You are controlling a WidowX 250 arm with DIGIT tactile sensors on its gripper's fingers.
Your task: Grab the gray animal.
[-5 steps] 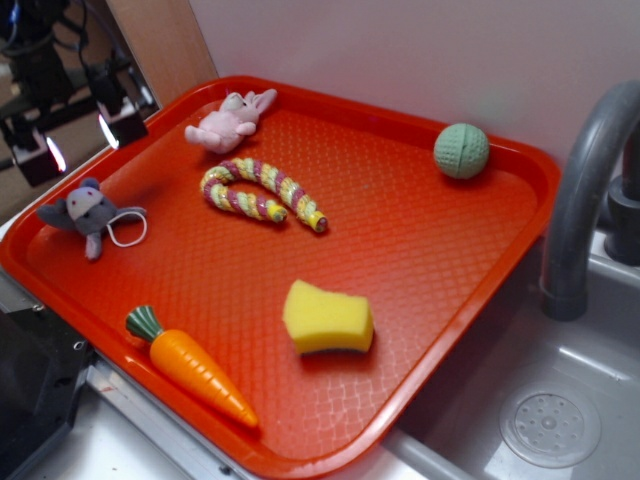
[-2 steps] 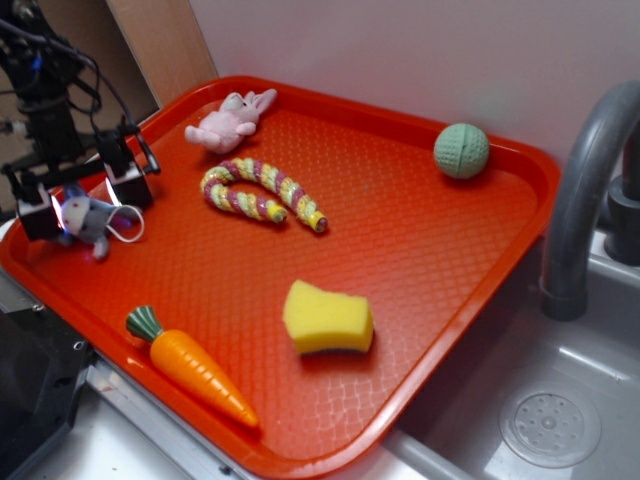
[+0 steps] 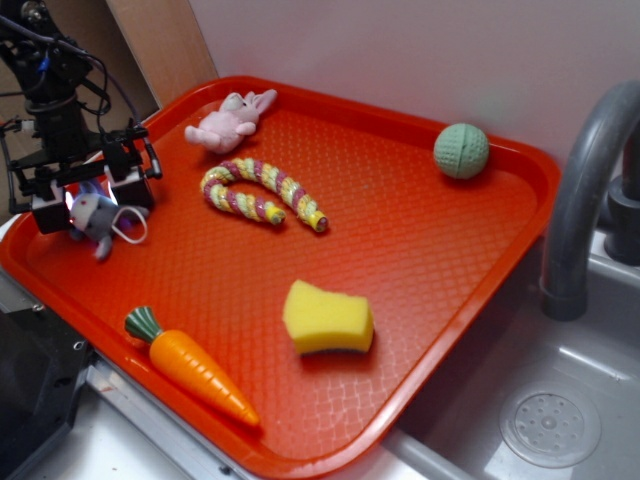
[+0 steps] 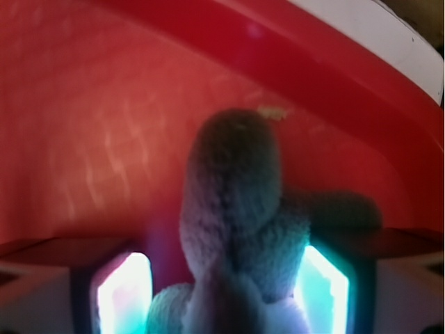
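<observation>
Exterior view: the end effector (image 3: 88,198) stands low at the left edge of the orange tray (image 3: 430,240), its two fingers on either side of the gray animal (image 3: 95,214). The toy lies on the tray floor near the left rim, its white cord loop (image 3: 130,228) trailing to the right of it. A second ago the end effector hung higher and farther back, well clear of the toy; 0.4 s ago it had already dropped around it, and now it sits a touch farther right, with the toy shifted slightly that way too. The fingers look to be just beside the plush; whether they press it cannot be told here. The pink bunny (image 3: 228,121), the striped rope toy (image 3: 262,190), the green ball (image 3: 461,150), the yellow sponge (image 3: 328,318) and the toy carrot (image 3: 190,365) lie where they lay before. A gray faucet (image 3: 590,190) rises over the sink (image 3: 550,400) at the right.

Wrist view: the gray animal (image 4: 236,216) fills the middle, blurred, between the two lit fingers (image 4: 323,289), which are partly open with the plush against or very near both. The tray rim (image 4: 313,76) curves behind.
</observation>
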